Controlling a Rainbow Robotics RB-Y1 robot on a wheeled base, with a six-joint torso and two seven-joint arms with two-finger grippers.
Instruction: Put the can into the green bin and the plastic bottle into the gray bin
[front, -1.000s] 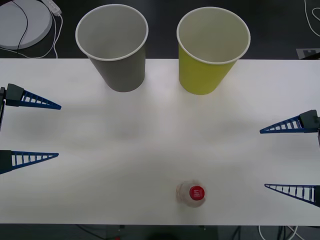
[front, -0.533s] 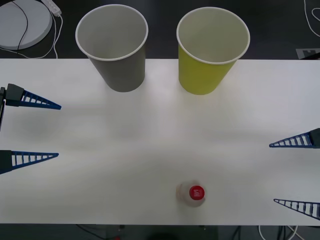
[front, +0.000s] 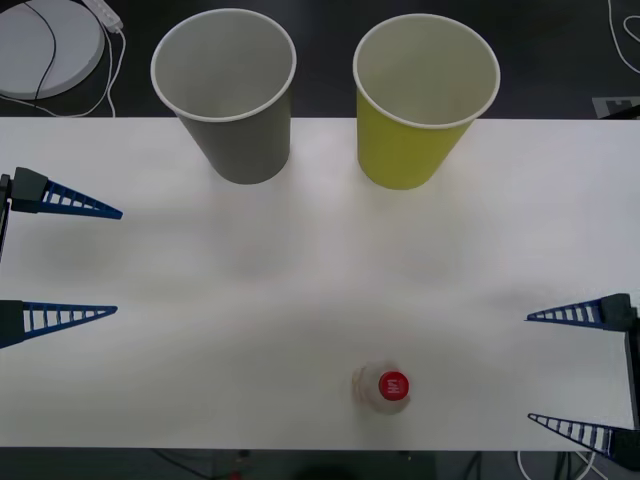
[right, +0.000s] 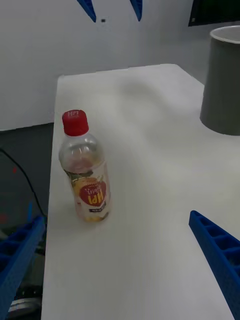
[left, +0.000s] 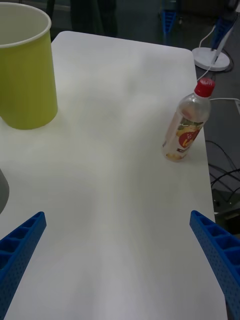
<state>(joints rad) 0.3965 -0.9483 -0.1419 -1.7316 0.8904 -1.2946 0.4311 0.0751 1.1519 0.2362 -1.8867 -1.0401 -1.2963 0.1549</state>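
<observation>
The plastic bottle (front: 382, 388) stands upright near the table's front edge, clear with a red cap and a red-and-white label (right: 92, 195); it also shows in the left wrist view (left: 185, 129). My right gripper (front: 529, 367) is open to the bottle's right, about level with it and well apart from it. At the table's left side my left gripper (front: 118, 262) hangs open and holds nothing. At the far edge the gray bin (front: 235, 110) stands on the left and the green bin (front: 415, 120) on the right, both upright. The can is out of view.
The white table (front: 300, 280) is bare between the bins and the bottle. Behind its far left corner, off the table, lies a round white disc (front: 45, 45) with cables. Beyond the front edge the floor holds cables (left: 220, 175).
My right gripper has moved toward the table's front edge and now sits level with the bottle. The left gripper, the bottle and both bins have not moved.
</observation>
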